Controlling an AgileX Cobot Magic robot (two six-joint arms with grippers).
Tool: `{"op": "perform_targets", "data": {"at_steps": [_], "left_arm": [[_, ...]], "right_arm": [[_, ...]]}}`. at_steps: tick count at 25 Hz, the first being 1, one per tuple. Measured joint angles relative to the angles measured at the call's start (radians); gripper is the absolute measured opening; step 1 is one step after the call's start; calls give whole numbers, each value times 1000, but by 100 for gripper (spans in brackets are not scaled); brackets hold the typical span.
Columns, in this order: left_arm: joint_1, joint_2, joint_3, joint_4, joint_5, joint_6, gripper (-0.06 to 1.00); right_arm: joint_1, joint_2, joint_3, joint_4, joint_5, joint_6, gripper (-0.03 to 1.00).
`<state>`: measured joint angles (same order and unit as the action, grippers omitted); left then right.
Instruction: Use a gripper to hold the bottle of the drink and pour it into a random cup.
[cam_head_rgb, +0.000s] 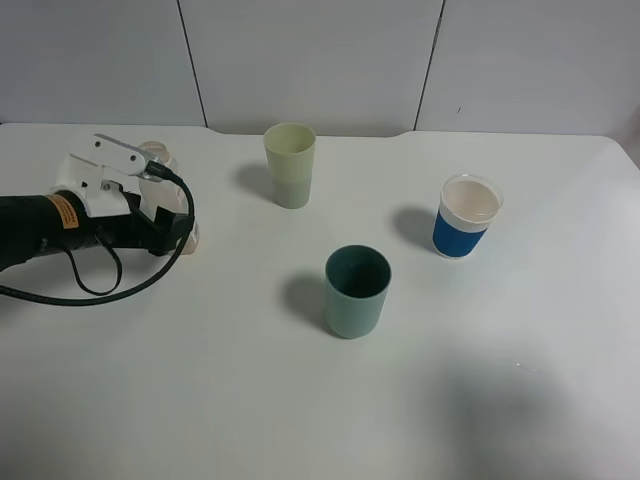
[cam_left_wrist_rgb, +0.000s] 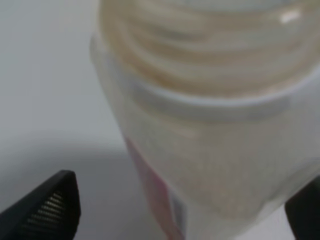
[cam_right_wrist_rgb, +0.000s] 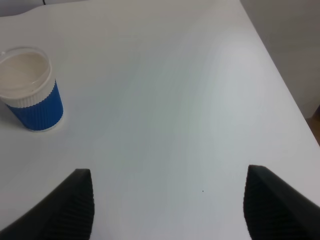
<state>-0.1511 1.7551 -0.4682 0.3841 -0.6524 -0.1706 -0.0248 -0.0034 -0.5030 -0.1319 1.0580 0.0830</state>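
My left gripper (cam_head_rgb: 168, 200) sits at the table's left, its black fingers (cam_left_wrist_rgb: 50, 210) standing apart on either side of the bottle (cam_left_wrist_rgb: 210, 130). A gap shows between one finger and the bottle's wall, so the gripper is open around it. In the exterior view only the bottle's clear neck (cam_head_rgb: 158, 156), part of its upper body and a bit of its base show past the arm. The bottle looks pale, and I cannot make out the drink. The yellow-green cup (cam_head_rgb: 290, 164) stands upright at the back centre. The right gripper (cam_right_wrist_rgb: 167, 205) is open over bare table.
A teal cup (cam_head_rgb: 356, 291) stands in the middle of the white table (cam_head_rgb: 200, 380). A blue cup with a white rim (cam_head_rgb: 466, 216) (cam_right_wrist_rgb: 31, 89) stands to the right. A black cable (cam_head_rgb: 90, 285) loops below the left arm.
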Motion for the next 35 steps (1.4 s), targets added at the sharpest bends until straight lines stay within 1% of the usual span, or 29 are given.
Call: {"op": "perform_targets", "data": {"at_steps": [2,6,12,15,19,22,28,35], "left_arm": [[0,-3,1,0,28,-27,82],[-9,-56,2,0,126,-67,82],[-49,-214,3,0,276,-71,82],[-69,-309,4,-19,395,-71,82],[-72,-446,4,-89,585,-70,82],[-72,-550,4,-102,714,-68,82],[-72,-785,2,-105,876,-67,82],[-72,-1088,2,-105,1014,-51,82]], "right_arm": [[0,0,0,0,0,0,63],[0,0,0,0,0,0,63],[0,0,0,0,0,0,63],[0,0,0,0,0,0,63],[0,0,0,0,0,0,63],[0,0,0,0,0,0,63],[0,0,0,0,0,0,63],[0,0,0,0,0,0,63]]}}
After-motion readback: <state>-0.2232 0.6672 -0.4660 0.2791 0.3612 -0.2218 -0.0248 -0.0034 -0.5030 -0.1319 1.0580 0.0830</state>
